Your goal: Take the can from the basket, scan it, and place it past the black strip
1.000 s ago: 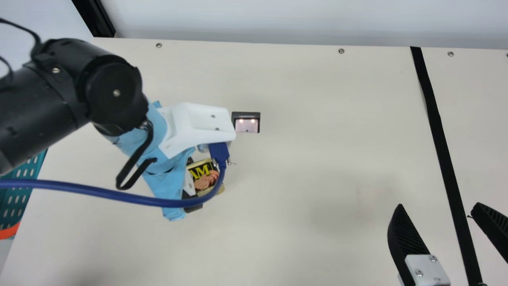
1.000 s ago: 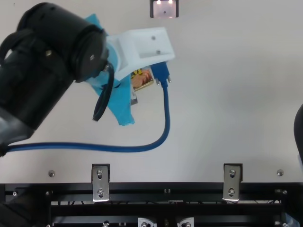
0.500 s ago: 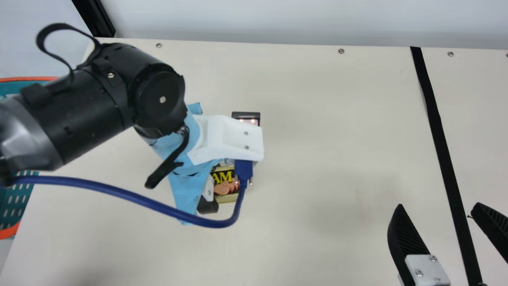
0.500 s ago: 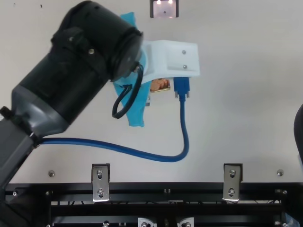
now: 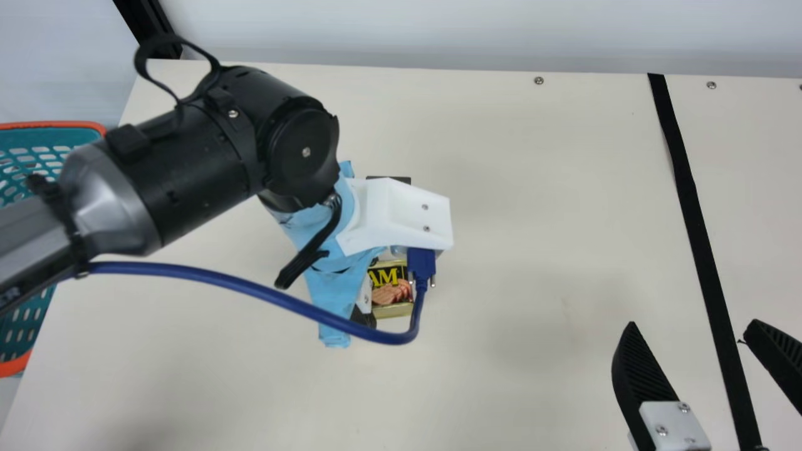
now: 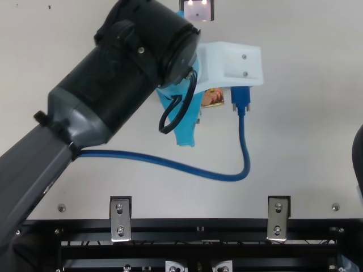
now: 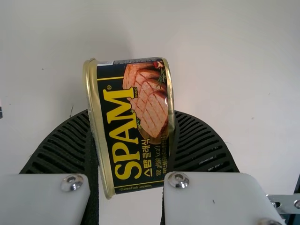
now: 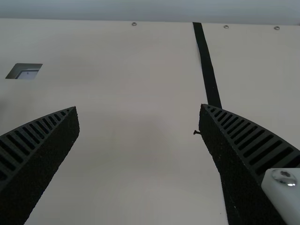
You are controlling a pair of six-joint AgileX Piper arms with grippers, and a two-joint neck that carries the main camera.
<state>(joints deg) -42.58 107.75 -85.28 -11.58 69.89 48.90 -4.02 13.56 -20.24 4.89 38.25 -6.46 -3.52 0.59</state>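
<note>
left gripper (image 5: 363,318) clasping can (image 5: 391,293), wide stretch of table (image 5: 532,219) between it and black strip (image 5: 700,250), right gripper (image 5: 693,322) spread

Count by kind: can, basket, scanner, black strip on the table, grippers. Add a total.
Can: 1
Basket: 1
Scanner: 1
Black strip: 1
Grippers: 2 (left gripper, right gripper)
Total: 6

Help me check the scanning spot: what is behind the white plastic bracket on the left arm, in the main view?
Past the bracket shows a strip of the black rectangular scanner; its window is covered. Below shows the gold-rimmed metal can, partly covered.
</note>
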